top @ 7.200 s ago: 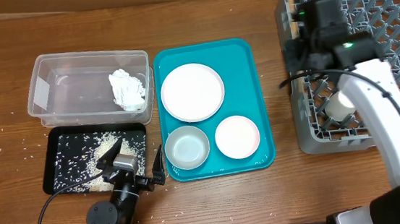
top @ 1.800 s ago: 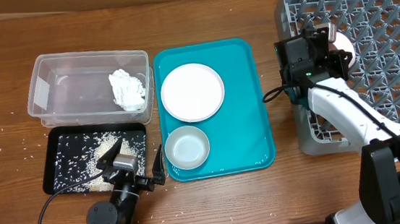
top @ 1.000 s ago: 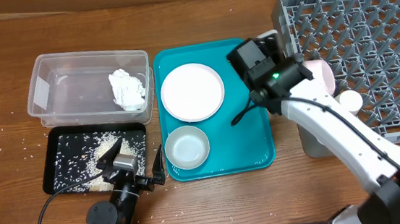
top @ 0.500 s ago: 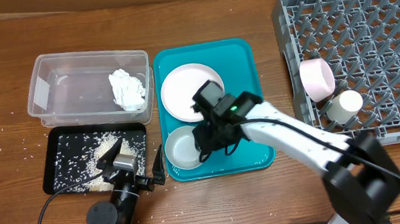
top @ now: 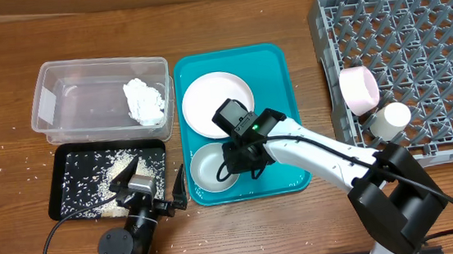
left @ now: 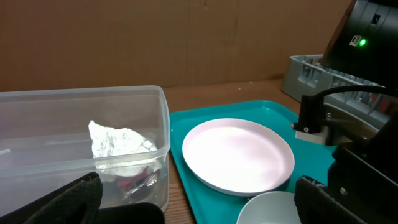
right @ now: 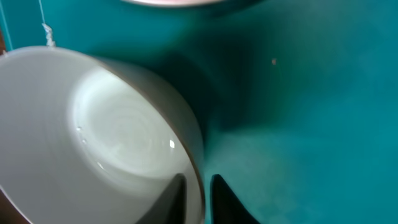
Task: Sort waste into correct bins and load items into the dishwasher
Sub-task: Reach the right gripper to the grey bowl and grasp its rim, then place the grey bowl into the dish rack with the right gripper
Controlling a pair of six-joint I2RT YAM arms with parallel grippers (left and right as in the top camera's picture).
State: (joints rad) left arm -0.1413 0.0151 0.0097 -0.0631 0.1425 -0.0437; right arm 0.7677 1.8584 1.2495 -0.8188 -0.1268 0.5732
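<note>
A white bowl sits at the near left of the teal tray, below the round white plate. My right gripper is at the bowl's right rim. In the right wrist view its fingers straddle that rim, one inside and one outside. A pinkish bowl and a white cup lie in the grey rack. My left gripper is open and empty beside the black tray. The chopsticks are out of view.
The clear tub holds the white tissue wad and, in the left wrist view, a red-and-silver wrapper. Rice scraps lie in the black tray, and stray grains dot the table at left.
My right arm left the rack, where the pinkish bowl now lies, and swung left and down to the remaining bowl. In the last half second it settled onto the rim.
</note>
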